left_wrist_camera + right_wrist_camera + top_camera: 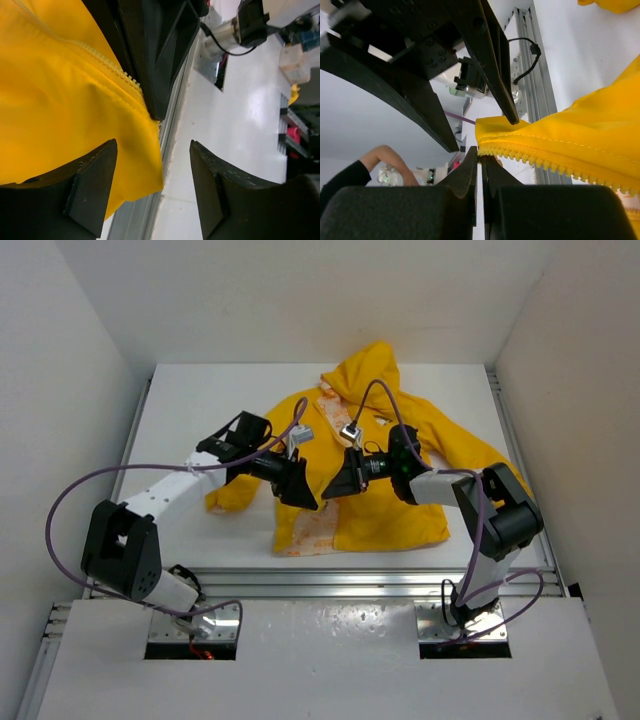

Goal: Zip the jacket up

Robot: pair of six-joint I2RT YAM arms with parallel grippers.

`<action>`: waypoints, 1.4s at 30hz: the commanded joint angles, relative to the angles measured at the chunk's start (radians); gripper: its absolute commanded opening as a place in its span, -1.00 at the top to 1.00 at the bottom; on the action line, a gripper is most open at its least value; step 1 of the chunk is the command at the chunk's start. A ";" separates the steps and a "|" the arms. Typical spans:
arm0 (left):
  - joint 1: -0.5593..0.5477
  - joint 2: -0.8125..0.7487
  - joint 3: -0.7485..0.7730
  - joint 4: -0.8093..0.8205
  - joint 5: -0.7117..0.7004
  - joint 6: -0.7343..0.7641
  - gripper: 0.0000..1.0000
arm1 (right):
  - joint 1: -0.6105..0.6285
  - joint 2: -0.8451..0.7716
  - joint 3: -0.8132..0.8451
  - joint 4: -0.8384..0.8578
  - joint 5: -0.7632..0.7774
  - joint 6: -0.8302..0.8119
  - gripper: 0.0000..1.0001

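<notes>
The yellow jacket (pixel 400 505) lies flat on the white table, hood at the far end and front open, with patterned lining showing by the hem. My right gripper (pixel 337 483) is shut on the bottom end of one zipper edge (pixel 530 156), its fingertips (pixel 481 159) pinching the toothed tape and lifting it off the table. My left gripper (pixel 303 487) faces it, open. In the left wrist view (pixel 152 180) the hem corner of the jacket (pixel 55 100) hangs between its fingers, close to the left finger (pixel 92 182). Zipper teeth (pixel 112 67) run up the fabric there.
An aluminium rail (pixel 330 580) runs along the table's near edge, just below the hem. White walls close in the left, right and far sides. A person's arm (pixel 375 162) shows far off in the right wrist view. Purple cables loop over both arms.
</notes>
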 commanded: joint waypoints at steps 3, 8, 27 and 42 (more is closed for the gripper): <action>-0.004 -0.079 -0.067 0.195 0.013 -0.173 -0.23 | 0.003 -0.025 0.019 0.167 0.050 0.124 0.99; 0.019 -0.113 -0.130 0.274 -0.010 -0.255 -0.14 | 0.000 -0.019 0.019 0.233 0.087 0.221 0.99; 0.028 -0.113 -0.135 0.378 0.027 -0.305 0.09 | 0.002 -0.034 0.018 0.154 0.033 0.136 0.99; 0.010 -0.094 -0.135 0.311 0.018 -0.213 0.17 | 0.002 -0.029 0.038 0.150 0.024 0.133 0.99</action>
